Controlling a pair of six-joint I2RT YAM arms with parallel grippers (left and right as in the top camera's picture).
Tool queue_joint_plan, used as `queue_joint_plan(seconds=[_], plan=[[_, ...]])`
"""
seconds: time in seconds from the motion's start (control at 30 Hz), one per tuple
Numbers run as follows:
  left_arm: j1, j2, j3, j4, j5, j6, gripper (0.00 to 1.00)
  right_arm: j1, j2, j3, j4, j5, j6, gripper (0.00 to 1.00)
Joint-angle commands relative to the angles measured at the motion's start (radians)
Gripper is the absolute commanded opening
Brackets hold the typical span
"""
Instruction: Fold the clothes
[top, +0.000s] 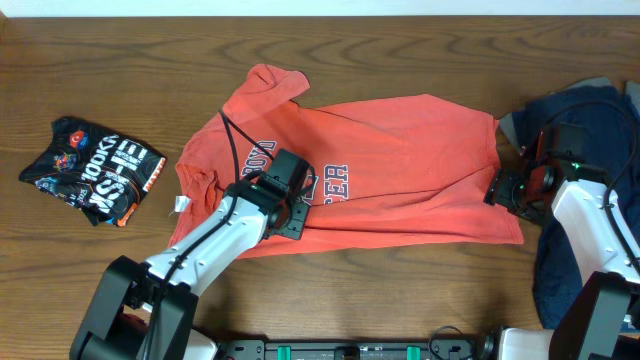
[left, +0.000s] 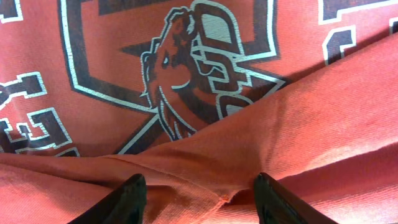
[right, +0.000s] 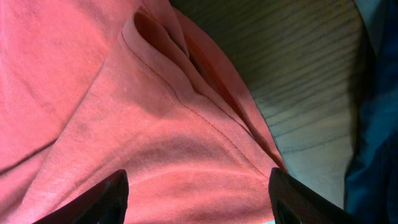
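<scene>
The coral-red T-shirt (top: 400, 160) lies spread face up across the middle of the table, with navy-and-white lettering on its chest. My left gripper (top: 290, 205) is low over the shirt's front edge just below the lettering. In the left wrist view its jaws (left: 202, 199) are open, astride a raised fold of the red cloth (left: 311, 112). My right gripper (top: 505, 190) is at the shirt's right edge. In the right wrist view its jaws (right: 199, 199) are wide open over the hemmed red cloth (right: 93, 74).
A black printed plastic bag lies at the far left. A navy garment (top: 590, 210) is heaped at the right edge under my right arm, and it also shows in the right wrist view (right: 373, 155). Bare wooden table (top: 400, 50) lies behind the shirt.
</scene>
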Motion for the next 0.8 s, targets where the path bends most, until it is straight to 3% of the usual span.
queue_joint_plan(seconds=[0.0, 0.5, 0.63, 0.73, 0.77], plan=[[-0.007, 0.006, -0.003, -0.002, -0.042, 0.011, 0.54, 0.007, 0.007, -0.005, -0.003, -0.008, -0.010, 0.71], [-0.007, 0.044, -0.021, -0.002, -0.049, 0.010, 0.51, 0.008, 0.007, -0.005, -0.011, -0.008, -0.010, 0.71], [-0.007, 0.043, -0.021, 0.002, -0.050, 0.010, 0.38, 0.008, 0.007, -0.005, -0.011, -0.008, -0.010, 0.71], [-0.007, 0.043, -0.016, 0.006, -0.071, 0.009, 0.18, 0.007, 0.007, -0.005, -0.011, -0.008, -0.010, 0.71], [-0.007, 0.043, -0.013, 0.005, -0.078, 0.009, 0.06, 0.007, 0.007, -0.005, -0.011, -0.008, -0.010, 0.71]])
